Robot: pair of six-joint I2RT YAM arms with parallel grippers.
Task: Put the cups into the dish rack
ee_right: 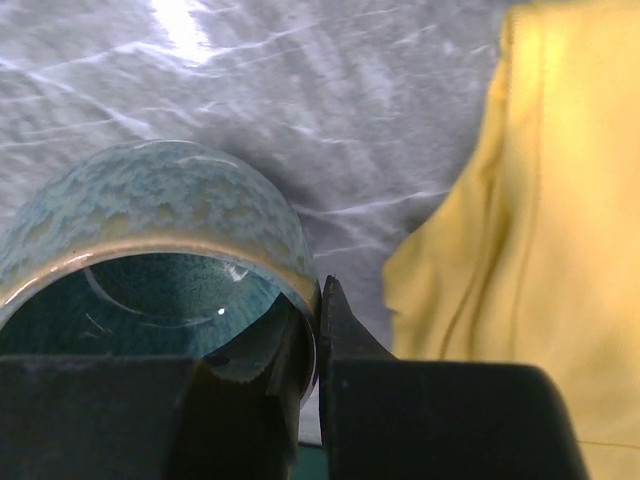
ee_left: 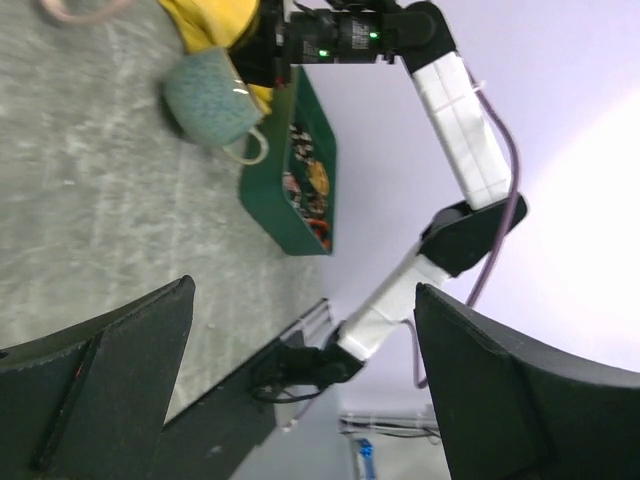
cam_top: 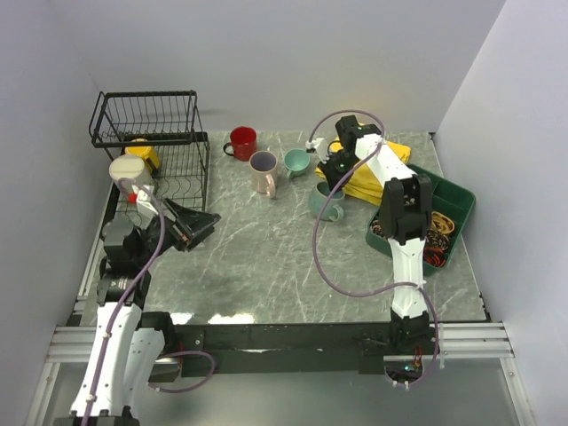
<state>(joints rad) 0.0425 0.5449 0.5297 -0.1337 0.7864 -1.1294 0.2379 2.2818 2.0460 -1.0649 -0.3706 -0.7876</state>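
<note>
Closest to the right wrist camera, the right gripper (ee_right: 315, 335) was clamped on the rim of the grey-green mug (ee_right: 150, 200), one black finger inside the teal-glazed bowl and the other against the outer wall. That pinch across the wall was probably chosen because the body is too wide to span and the handle sat away from the claw. The mug stood on the marbled table (ee_right: 300, 80), just beside a yellow cloth (ee_right: 520, 250), well apart from the dish rack (cam_top: 146, 133).

Nearer the left base, the left gripper (ee_left: 302, 290) hung with its fingers spread wide and nothing between them, moving near the rack's front.

Further back, the small teal mug (cam_top: 297, 161), the pinkish mug (cam_top: 264, 170) and the red mug (cam_top: 241, 142) waited in a loose group mid-table. A green tray (cam_top: 448, 188) lay at the right. Farthest left, the cream mug (cam_top: 129, 169) and yellow mug (cam_top: 142, 153) already sat at the rack's lower tier.

No brand, label or writing could be read anywhere.
</note>
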